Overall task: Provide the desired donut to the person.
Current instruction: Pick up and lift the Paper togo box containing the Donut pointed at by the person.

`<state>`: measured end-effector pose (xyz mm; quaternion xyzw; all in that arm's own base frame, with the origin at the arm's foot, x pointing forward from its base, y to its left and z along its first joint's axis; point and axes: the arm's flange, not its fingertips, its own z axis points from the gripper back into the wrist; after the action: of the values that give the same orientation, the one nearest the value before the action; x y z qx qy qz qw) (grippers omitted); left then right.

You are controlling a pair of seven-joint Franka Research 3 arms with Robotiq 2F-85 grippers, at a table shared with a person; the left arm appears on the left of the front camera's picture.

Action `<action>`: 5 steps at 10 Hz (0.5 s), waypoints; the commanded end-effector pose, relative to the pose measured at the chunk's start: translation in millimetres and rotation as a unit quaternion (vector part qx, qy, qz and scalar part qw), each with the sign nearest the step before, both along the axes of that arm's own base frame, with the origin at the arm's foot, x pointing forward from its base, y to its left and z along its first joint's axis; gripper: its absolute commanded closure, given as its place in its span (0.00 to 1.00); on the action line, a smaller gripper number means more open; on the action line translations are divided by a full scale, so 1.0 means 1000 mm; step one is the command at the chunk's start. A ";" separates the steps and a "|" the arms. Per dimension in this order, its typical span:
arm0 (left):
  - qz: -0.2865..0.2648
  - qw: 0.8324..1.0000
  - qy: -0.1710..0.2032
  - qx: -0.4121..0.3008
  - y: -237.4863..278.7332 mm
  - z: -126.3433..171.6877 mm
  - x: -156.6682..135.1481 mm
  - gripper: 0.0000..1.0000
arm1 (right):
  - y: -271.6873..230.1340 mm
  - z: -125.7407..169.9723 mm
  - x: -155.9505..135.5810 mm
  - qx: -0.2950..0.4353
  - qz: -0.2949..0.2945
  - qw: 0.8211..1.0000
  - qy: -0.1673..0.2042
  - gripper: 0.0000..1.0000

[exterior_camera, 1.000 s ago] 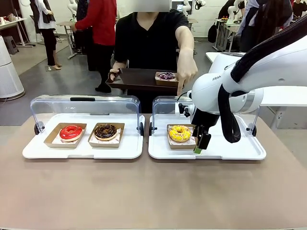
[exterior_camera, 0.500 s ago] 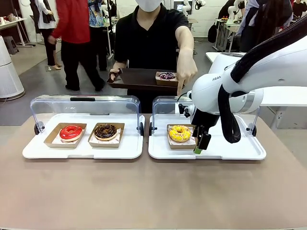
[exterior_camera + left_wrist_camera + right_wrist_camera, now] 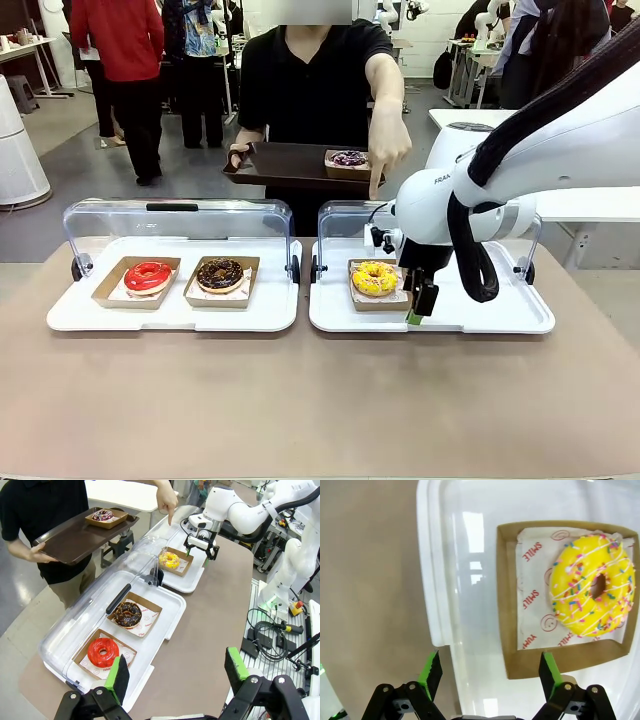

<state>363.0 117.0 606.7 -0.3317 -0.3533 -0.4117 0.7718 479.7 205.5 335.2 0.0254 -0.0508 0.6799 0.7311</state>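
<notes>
We see yellow donut (image 3: pixel 375 278) flat, hole up; person's hand (image 3: pixel 388 150) points down toward it. Right gripper (image 3: pixel 489 665) spread wide, empty, alongside.

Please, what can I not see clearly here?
- Front view: the right pincer hangs by the brown cardboard tray of the yellow sprinkled donut; contact cannot be told.
- Front view: the white right arm hides part of the clear plastic lid.
- Front view: the purple-frosted donut on the person's dark brown serving tray is too small for detail.
- Left wrist view: the left pincer covers a corner of the cardboard tray under the red glazed donut.
</notes>
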 end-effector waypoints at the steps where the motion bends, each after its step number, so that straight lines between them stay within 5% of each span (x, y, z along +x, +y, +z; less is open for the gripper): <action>1: -0.001 1.000 0.000 -0.005 0.001 0.001 -0.001 0.00 | 0.008 -0.001 0.013 -0.010 -0.005 1.000 -0.022 0.00; 5: -0.001 1.000 0.000 -0.005 0.001 0.001 -0.001 0.00 | 0.006 -0.006 0.023 -0.008 -0.014 1.000 -0.014 0.00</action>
<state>363.0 117.0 606.7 -0.3317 -0.3533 -0.4117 0.7718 496.7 208.2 334.1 0.0196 -0.0608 0.6783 0.7320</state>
